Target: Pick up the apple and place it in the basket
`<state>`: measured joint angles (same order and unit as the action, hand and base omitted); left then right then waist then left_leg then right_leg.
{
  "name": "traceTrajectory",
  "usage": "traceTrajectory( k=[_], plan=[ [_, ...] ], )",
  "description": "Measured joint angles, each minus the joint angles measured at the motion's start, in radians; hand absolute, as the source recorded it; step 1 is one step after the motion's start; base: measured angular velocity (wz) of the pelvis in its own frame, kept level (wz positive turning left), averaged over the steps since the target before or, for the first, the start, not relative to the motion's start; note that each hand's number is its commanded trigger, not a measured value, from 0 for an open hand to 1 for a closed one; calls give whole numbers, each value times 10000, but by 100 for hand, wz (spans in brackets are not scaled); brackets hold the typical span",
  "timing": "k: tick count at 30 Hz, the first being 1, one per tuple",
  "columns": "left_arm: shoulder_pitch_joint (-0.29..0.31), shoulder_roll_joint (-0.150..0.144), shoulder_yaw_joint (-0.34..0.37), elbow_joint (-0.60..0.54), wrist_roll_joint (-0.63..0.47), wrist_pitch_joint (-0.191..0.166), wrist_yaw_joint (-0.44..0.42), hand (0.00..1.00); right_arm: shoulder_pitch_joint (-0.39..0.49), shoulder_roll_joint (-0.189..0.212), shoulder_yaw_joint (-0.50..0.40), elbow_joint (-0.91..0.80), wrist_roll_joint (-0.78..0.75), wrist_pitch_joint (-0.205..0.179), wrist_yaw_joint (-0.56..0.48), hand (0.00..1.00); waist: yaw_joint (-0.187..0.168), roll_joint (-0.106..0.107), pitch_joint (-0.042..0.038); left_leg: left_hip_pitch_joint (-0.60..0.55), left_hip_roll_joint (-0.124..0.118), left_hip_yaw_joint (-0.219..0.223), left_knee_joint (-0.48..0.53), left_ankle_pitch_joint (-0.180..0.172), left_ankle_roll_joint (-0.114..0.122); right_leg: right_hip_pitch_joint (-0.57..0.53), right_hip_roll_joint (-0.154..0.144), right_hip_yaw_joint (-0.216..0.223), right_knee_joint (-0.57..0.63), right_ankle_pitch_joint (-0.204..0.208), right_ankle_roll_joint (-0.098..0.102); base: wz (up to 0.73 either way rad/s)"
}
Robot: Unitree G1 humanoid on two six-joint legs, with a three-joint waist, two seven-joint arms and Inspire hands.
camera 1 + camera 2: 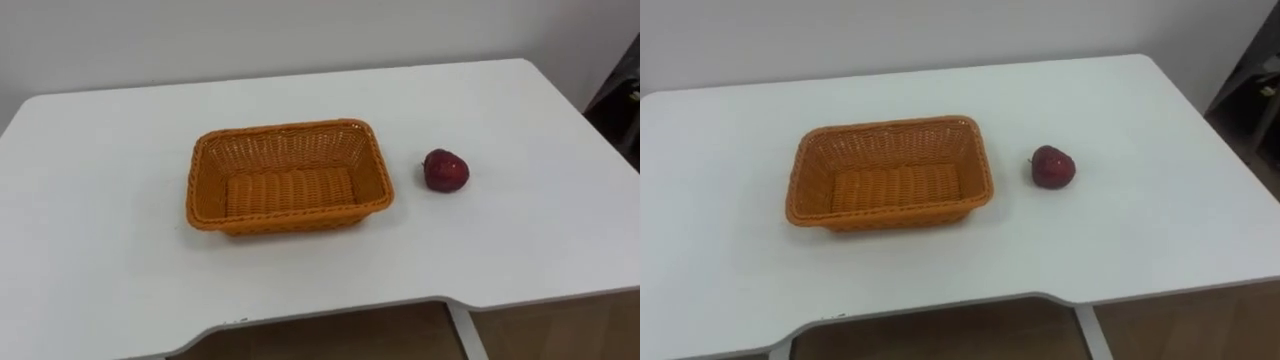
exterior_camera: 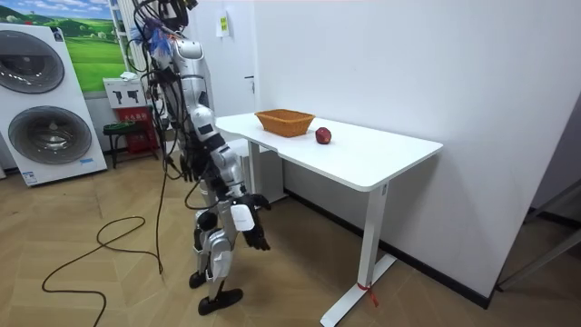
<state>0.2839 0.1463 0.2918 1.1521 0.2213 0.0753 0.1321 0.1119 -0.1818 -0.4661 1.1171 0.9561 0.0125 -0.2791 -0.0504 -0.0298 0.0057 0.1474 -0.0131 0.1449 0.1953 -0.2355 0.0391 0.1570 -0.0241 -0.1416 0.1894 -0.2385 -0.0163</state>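
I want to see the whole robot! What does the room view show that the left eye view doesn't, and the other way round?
Room view: the robot stands on the wooden floor beside the table, with its right hand hanging low. Washing machines stand behind it.

Left eye view: it looks down into the basket, so you see the woven bottom with nothing inside.

Both: the white table, the orange basket and the red apple. The apple lies beside the basket without touching it, on the robot's right.
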Motion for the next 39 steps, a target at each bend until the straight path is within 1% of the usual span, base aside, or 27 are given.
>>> traceTrajectory(
  k=[1, 2, 3, 5, 7, 9, 13, 14, 15, 17, 18, 19, 20, 22, 23, 26, 27, 29, 32, 36, 37, 38, 39],
  plan=[
    [29, 24, 20, -50, 1, -36, 103, 0, -107, -101, -233, -85, 511, -102, -210, 0, -12, 5, -3, 7, -1, 20, 0, 0, 0, 0, -1, 20, 2, 0, 0, -4],
    [84, 29, 81, -191, 2, -85, 155, 0, -147, -127, -524, -374, 913, -151, -527, 0, -16, -31, -30, 8, -4, 37, -6, 0, 0, 1, -5, 21, 10, 0, 0, 0],
    [105, 32, 109, -239, 6, -141, 183, 0, -163, -130, -665, -504, 1094, -209, -709, 0, -16, -20, -28, 8, -4, 39, -11, 0, 0, 1, -4, 21, 17, 0, 0, 0],
    [157, 36, 162, -370, 8, -227, 337, 0, -180, -161, -918, -906, 1664, -495, -1277, 0, -16, -3, -35, 11, 0, 78, -10, 0, -1, -3, -1, 31, 10, 0, 0, 0],
    [202, 36, 231, -407, 17, -270, 363, 0, -180, -180, -1156, -1299, 1987, -555, -1725, 0, 13, -22, -48, -29, -2, 78, -20, 1, -1, -10, 63, 35, 38, -1, 1, 0],
    [286, 53, 234, -503, 64, -276, 362, 0, -199, -203, -1456, -1825, 2166, -605, -2245, 0, -21, -28, -51, -49, -11, 85, -48, 0, -1, -42, 65, 33, 47, -5, 5, 0],
    [460, 66, 234, -585, 65, -342, 347, 0, -231, -281, -1884, -3639, 2047, -979, -3632, 0, -39, -50, -63, -49, -82, 65, 20, 1, 0, -19, 59, 10, -18, 3, 16, 2],
    [461, 67, 222, -588, 63, -356, 338, 0, -315, -420, -1909, -4033, 1790, -1145, -3994, 0, -75, -50, -63, -73, -92, 45, 20, 1, 0, 2, 57, 18, -24, 8, 23, 9],
    [459, 70, 186, -592, 60, -368, 327, 0, -362, -486, -1898, -4260, 1645, -1224, -4186, 0, -76, -50, -64, -100, -96, 25, 26, 1, 0, -16, 51, 10, -27, 7, 24, 9],
    [381, 71, 119, -613, 60, -399, 303, 0, -577, -572, -1852, -5277, 852, -1503, -4840, 0, -44, -55, -71, -279, -103, -112, 72, 5, 7, -228, 62, 10, 6, 7, 26, 5],
    [357, 70, 97, -635, 68, -398, 289, 0, -609, -571, -1838, -5591, 589, -1521, -5037, 0, -32, -60, -77, -333, -100, -118, 74, 7, 9, -295, 65, 5, 32, 7, 26, 0],
    [346, 73, 45, -680, 68, -399, 285, 0, -672, -586, -1766, -6059, -2, -1579, -5306, 0, 16, -63, -75, -356, -93, -116, 62, 8, 10, -334, 76, 12, 42, 10, 22, 0],
    [357, 85, -10, -700, 67, -399, 285, 0, -740, -672, -1607, -6279, -467, -1662, -5511, 0, 27, -78, -83, -325, -93, -111, 44, 8, 10, -287, 80, 10, 6, 12, 22, 0],
    [369, 85, -63, -670, 58, -400, 288, 0, -901, -776, -1449, -6559, -1150, -1651, -5906, 0, 47, -104, -87, -308, -96, -106, 27, 8, 10, -244, 81, 0, 28, 26, 25, 0],
    [382, 98, -227, -654, 57, -399, 310, 0, -968, -776, -1366, -7017, -1586, -1652, -6263, 0, 66, -93, -78, -329, -97, -112, 18, 8, 10, -295, 76, -5, 68, 26, 25, 0],
    [367, 106, -377, -646, 72, -395, 311, 0, -1065, -818, -1034, -8092, -2617, -1661, -6828, 0, 137, -126, -59, -347, -87, -122, 3, 8, 10, -359, 72, -56, 135, 26, 26, 0],
    [349, 105, -406, -649, 78, -395, 312, 0, -1105, -864, -931, -8228, -2828, -1663, -6892, 0, 153, -139, -49, -347, -86, -121, 3, 8, 10, -364, 70, -51, 134, 26, 26, 0],
    [235, 105, -429, -680, 118, -401, 309, 0, -1137, -1110, -559, -8568, -3736, -1665, -6874, 0, 235, -205, -12, -350, -82, -122, 20, 8, 10, -365, 66, -58, 132, 28, 26, 0],
    [182, 115, -626, -670, 159, -397, 287, 0, -1280, -1389, -146, -8646, -4726, -1676, -6640, 0, 329, -226, -10, -335, -32, -122, 28, 8, 10, -363, 54, -49, 154, 30, 27, 0],
    [136, 142, -837, -666, 182, -394, 105, 0, -1524, -1456, 357, -8695, -5359, -1676, -6112, 0, 345, -152, -8, -350, -2, -122, 66, 8, 10, -361, 67, -75, 145, 60, 12, 0],
    [134, 142, -873, -666, 289, -393, 55, 0, -1522, -1469, 589, -8694, -5449, -1672, -5868, 0, 354, -94, 11, -373, 7, -122, 86, 8, 10, -371, 68, -93, 143, 67, 3, 0],
    [128, 142, -932, -668, 302, -386, 2, 0, -1521, -1476, 812, -8678, -5538, -1662, -5559, 0, 343, -82, -1, -413, 11, -136, 95, 7, 10, -403, 61, -132, 148, 71, -5, 0],
    [116, 154, -1009, -669, 302, -377, -33, 0, -1521, -1485, 927, -8661, -5538, -1655, -5379, 0, 335, -71, 4, -434, 11, -143, 95, 7, 10, -423, 49, -140, 154, 73, -7, 0]
  ],
)
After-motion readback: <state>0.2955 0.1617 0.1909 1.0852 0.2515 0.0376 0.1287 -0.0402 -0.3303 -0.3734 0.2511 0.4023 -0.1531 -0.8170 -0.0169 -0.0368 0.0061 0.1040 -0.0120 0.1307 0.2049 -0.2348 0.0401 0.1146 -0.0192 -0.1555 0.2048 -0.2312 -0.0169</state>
